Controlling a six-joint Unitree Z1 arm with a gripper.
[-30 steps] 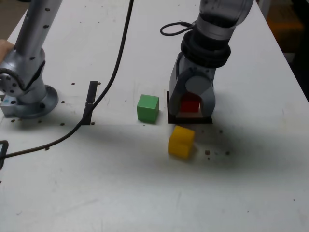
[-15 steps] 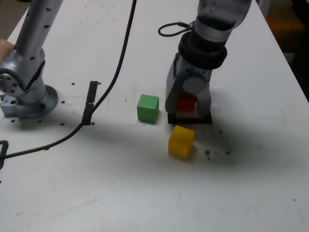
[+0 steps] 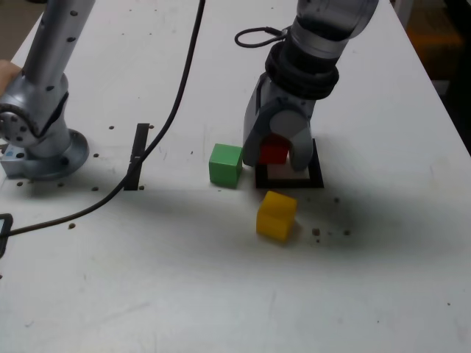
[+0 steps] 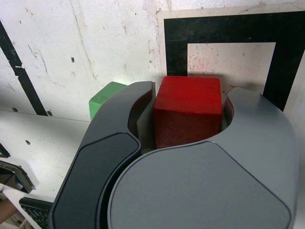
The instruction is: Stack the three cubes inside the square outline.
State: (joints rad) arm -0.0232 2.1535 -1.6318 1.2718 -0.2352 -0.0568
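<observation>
From the exterior view's left, you see the arm's base (image 3: 40, 143), a tape strip (image 3: 137, 156), then the green cube (image 3: 225, 164). Just right of it your gripper (image 3: 275, 153) clamps the red cube (image 3: 274, 152) over the square (image 3: 289, 177). The yellow cube (image 3: 276, 215) lies below, apart.

Three cubes and a taped square on a white tabletop

The red cube (image 3: 274, 152) sits between the jaws of the gripper (image 3: 275, 156), over the exterior view's left edge of the square outline (image 3: 307, 181), whose white interior shows bare. The green cube (image 3: 225, 164) rests just beside the outline on the exterior view's left. The yellow cube (image 3: 276, 215) lies nearer the camera, slightly turned.
</observation>
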